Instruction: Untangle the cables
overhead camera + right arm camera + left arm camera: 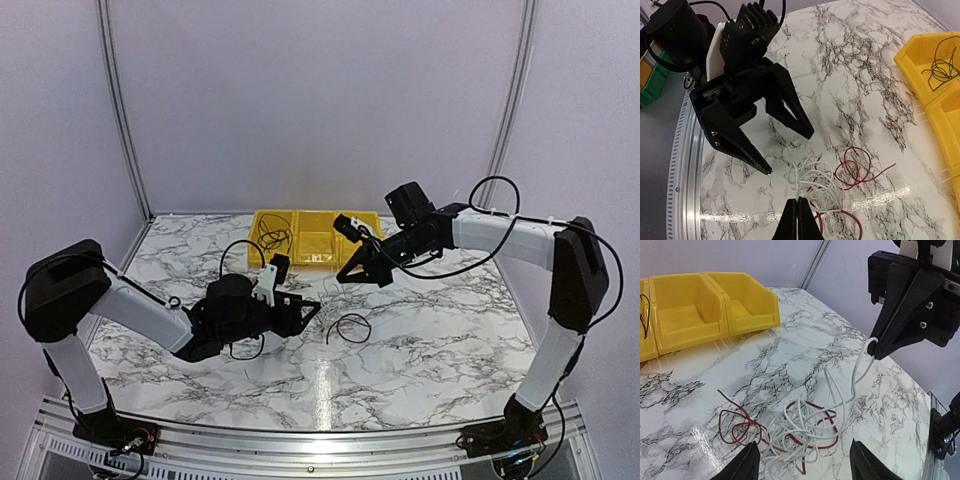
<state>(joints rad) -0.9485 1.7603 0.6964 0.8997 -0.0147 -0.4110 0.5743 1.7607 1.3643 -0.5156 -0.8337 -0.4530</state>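
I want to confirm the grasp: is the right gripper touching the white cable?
Touching. In the left wrist view the white cable rises from the tangle and ends right in the shut tips of the right gripper.

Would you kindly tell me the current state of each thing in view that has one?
Left gripper: fingers open, holding nothing.
Right gripper: fingers shut on the white cable.
White cable: one end lifted, rest loosely bunched.
Red cable: lying looped, overlapping the white one.
Black cables: coiled inside a yellow bin.
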